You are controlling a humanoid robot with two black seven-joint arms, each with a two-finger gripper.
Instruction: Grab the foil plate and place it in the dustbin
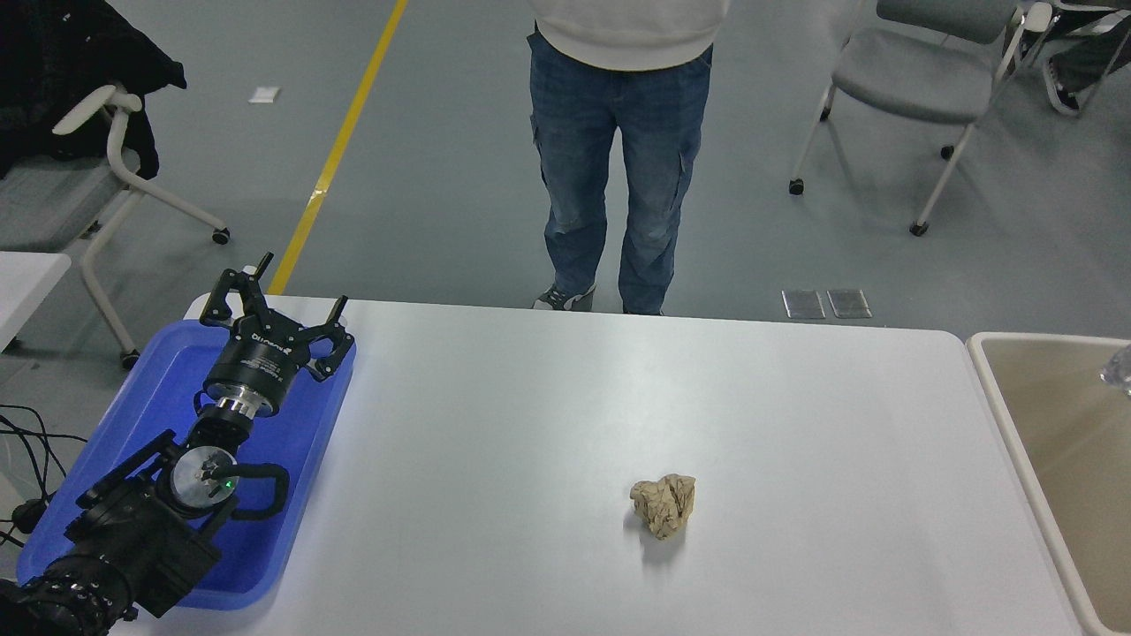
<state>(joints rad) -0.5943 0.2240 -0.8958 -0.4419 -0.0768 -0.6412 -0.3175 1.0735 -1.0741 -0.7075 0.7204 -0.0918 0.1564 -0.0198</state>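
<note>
Only a small silver tip of the foil plate (1120,370) shows at the picture's right edge, over the open beige dustbin (990,371) that stands against the table's right side. The rest of the plate is out of view. My right arm and gripper are out of view too. My left gripper (276,300) is parked at the lower left over the blue tray, open and empty.
A shallow blue tray (150,389) lies on the table's left end under the left arm. A crumpled brown paper ball (664,505) sits on the white table right of the middle. A person in jeans (618,168) stands at the far side. Chairs stand behind.
</note>
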